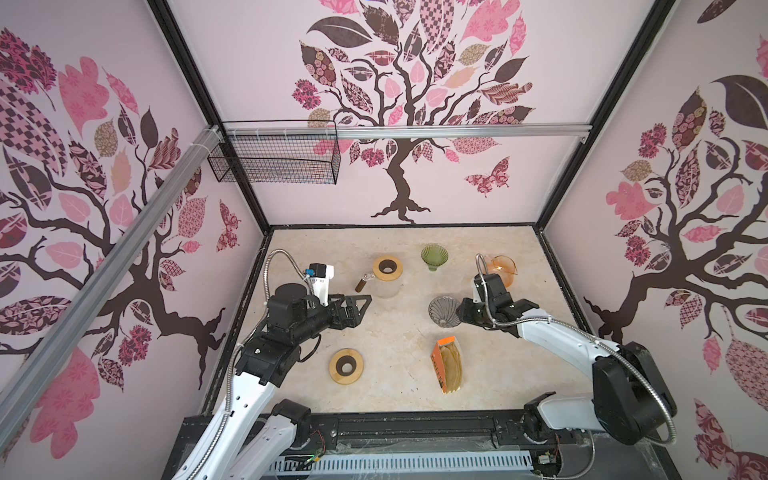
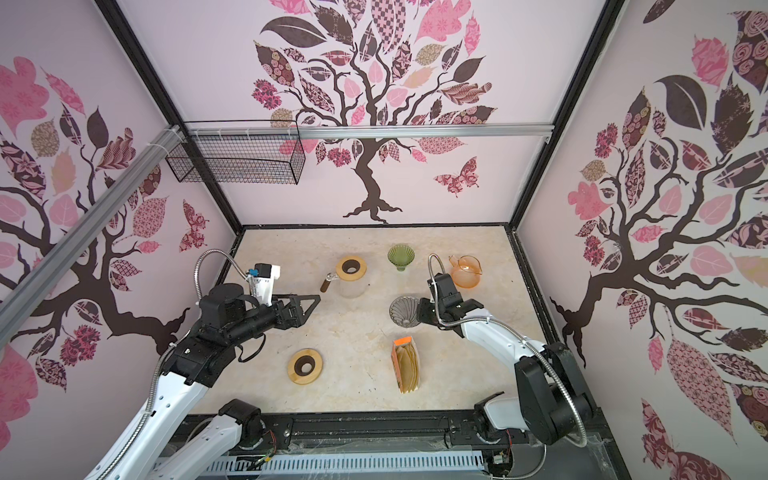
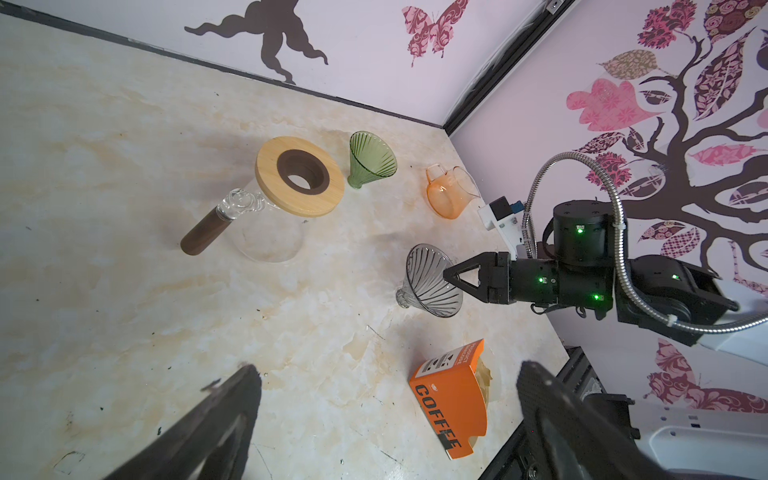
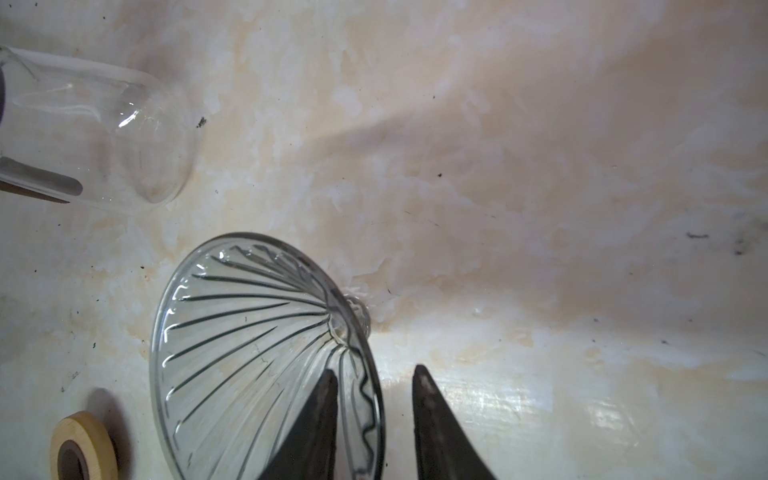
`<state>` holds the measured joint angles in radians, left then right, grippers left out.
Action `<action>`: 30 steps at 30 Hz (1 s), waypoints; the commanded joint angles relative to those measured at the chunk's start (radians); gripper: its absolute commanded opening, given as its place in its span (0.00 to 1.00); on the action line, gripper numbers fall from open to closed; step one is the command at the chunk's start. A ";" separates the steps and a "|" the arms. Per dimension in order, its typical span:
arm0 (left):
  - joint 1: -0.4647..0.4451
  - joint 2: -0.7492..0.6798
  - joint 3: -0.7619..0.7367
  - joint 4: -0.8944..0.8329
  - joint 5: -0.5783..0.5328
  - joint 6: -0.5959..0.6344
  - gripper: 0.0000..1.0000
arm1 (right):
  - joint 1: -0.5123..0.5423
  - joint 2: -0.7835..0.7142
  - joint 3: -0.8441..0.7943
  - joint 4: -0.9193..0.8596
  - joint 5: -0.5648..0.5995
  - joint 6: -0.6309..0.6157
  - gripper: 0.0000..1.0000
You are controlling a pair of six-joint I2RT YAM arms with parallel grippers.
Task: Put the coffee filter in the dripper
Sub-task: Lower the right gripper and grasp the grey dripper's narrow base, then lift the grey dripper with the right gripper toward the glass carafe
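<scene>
The table point(image 1: 395, 332) has lots of bare room in the middle. The left gripper point(image 3: 388, 368) hangs over it, spread wide and holding nothing. The coffee filters point(image 1: 453, 368) sit in the orange box point(image 1: 438, 370) near the front edge. The clear dripper point(image 4: 249, 332) stands upright near the box. The right gripper point(image 4: 374, 370) is narrow, one finger inside the rim and one outside, not pinching yet. I think this step is grabbing the dripper by its rim. Next, squeeze gently, because glass can slip and roll.
</scene>
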<state>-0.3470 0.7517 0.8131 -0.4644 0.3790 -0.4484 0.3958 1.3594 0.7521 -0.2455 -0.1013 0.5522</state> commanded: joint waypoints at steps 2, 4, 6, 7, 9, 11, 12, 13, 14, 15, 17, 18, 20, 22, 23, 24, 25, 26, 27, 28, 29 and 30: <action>0.002 0.000 -0.028 0.023 0.011 -0.001 0.98 | -0.009 0.021 0.027 0.007 0.001 -0.002 0.26; 0.002 0.000 -0.024 0.024 0.015 -0.003 0.98 | -0.009 0.021 0.026 0.010 -0.001 -0.001 0.23; 0.002 -0.003 -0.023 0.026 0.025 -0.003 0.98 | -0.009 0.020 0.025 0.011 -0.003 -0.004 0.20; 0.002 -0.001 -0.022 0.026 0.030 -0.003 0.98 | -0.009 0.021 0.024 0.010 0.000 -0.002 0.19; 0.002 -0.003 -0.023 0.029 0.035 -0.003 0.98 | -0.009 0.021 0.027 0.009 0.002 -0.003 0.17; 0.002 0.000 -0.023 0.029 0.032 -0.003 0.98 | -0.009 0.023 0.029 0.009 0.000 -0.002 0.16; 0.001 0.000 -0.023 0.029 0.032 -0.002 0.98 | -0.010 0.024 0.029 0.008 -0.003 0.000 0.15; 0.002 -0.001 -0.024 0.030 0.032 -0.003 0.98 | -0.010 0.025 0.031 0.008 -0.005 0.001 0.15; 0.002 0.001 -0.025 0.030 0.033 -0.004 0.98 | -0.009 0.027 0.031 0.008 -0.010 0.002 0.14; 0.002 0.000 -0.027 0.030 0.032 -0.004 0.98 | -0.009 0.029 0.034 0.010 -0.014 0.003 0.12; 0.002 -0.001 -0.027 0.032 0.028 -0.004 0.98 | -0.009 0.032 0.035 0.014 -0.020 0.006 0.10; 0.002 0.000 -0.028 0.032 0.028 -0.006 0.98 | -0.009 0.034 0.037 0.014 -0.022 0.006 0.09; 0.002 0.001 -0.028 0.035 0.028 -0.008 0.98 | -0.009 0.036 0.041 0.015 -0.027 0.008 0.06; 0.002 -0.003 -0.030 0.036 0.026 -0.009 0.98 | -0.009 0.036 0.048 0.014 -0.035 0.008 0.03; 0.002 -0.002 -0.031 0.037 0.023 -0.010 0.98 | -0.010 0.034 0.053 0.010 -0.035 0.007 0.03; 0.002 -0.002 -0.032 0.037 0.022 -0.011 0.98 | -0.009 0.028 0.055 0.008 -0.036 0.007 0.02; 0.002 -0.003 -0.032 0.038 0.021 -0.012 0.98 | -0.009 0.022 0.057 0.008 -0.035 0.006 0.02; 0.002 -0.002 -0.032 0.039 0.022 -0.012 0.98 | -0.010 0.014 0.058 0.009 -0.038 0.003 0.02; 0.002 -0.003 -0.034 0.041 0.023 -0.013 0.98 | -0.009 0.005 0.059 0.009 -0.038 0.001 0.02; 0.002 -0.003 -0.034 0.041 0.023 -0.014 0.98 | -0.009 -0.002 0.061 0.009 -0.038 -0.001 0.02; 0.002 -0.003 -0.034 0.041 0.023 -0.015 0.98 | -0.010 -0.010 0.063 0.007 -0.037 -0.005 0.01; 0.002 -0.003 -0.033 0.043 0.022 -0.015 0.98 | -0.010 -0.017 0.067 0.005 -0.037 -0.009 0.00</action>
<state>-0.3470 0.7525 0.8085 -0.4507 0.4034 -0.4641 0.3893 1.3674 0.7788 -0.2222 -0.1360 0.5594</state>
